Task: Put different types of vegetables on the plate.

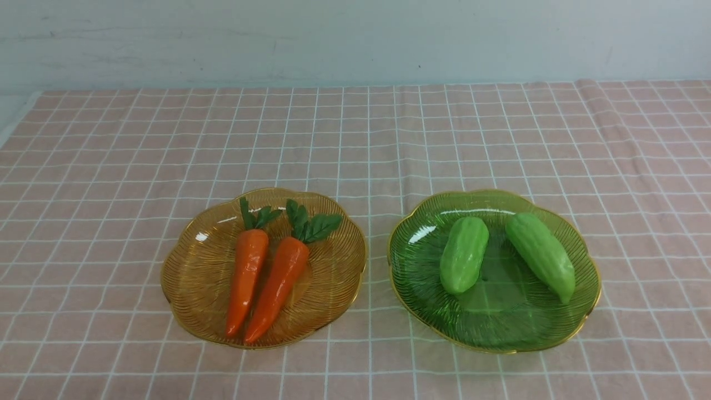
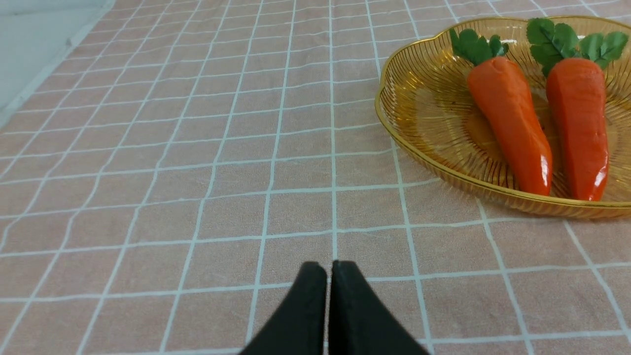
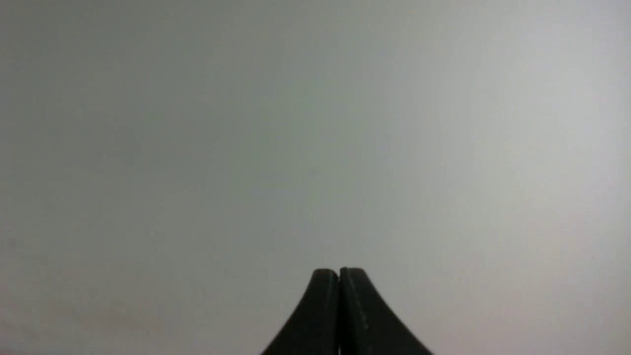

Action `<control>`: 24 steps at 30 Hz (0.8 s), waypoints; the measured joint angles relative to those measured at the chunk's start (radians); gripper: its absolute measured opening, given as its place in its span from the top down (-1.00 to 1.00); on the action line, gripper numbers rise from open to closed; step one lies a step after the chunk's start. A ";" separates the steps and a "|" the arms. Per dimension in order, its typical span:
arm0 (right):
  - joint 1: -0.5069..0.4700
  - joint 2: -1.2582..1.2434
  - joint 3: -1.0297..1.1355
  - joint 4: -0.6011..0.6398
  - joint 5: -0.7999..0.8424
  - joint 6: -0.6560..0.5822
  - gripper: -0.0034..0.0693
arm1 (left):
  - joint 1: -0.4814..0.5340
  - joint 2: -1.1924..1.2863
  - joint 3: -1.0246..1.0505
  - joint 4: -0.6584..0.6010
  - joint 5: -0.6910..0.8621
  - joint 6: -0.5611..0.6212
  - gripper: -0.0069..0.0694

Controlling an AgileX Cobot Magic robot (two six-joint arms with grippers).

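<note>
2 carrots (image 1: 261, 278) on amber plate (image 1: 189, 278) toward worktop's left edge, 2 gourds (image 1: 464, 254) on green plate (image 1: 583, 289) toward its right; both jaws clenched, empty; risk: glossy, tapered toys squirting from pinch, or neighbour nudged off.

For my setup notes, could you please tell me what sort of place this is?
Probably a staged tabletop test bench rather than a real kitchen: a pink checked cloth against a bare wall, with toy carrots and gourds sorted on an amber plate and a green plate.
</note>
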 joint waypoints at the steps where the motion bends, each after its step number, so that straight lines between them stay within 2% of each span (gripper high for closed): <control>1: -0.028 0.000 0.035 -0.005 0.039 0.000 0.95 | 0.000 0.000 0.000 0.000 0.000 0.000 0.83; 7: -0.150 0.000 0.251 -0.014 0.140 0.014 0.95 | 0.000 0.000 0.000 0.000 0.000 0.000 0.83; 14: -0.168 0.000 0.301 -0.017 0.183 0.077 0.95 | 0.000 0.000 0.000 0.000 0.000 0.000 0.83; 24: -0.168 0.000 0.301 -0.018 0.184 0.085 0.95 | 0.000 0.000 0.000 0.000 0.000 0.000 0.83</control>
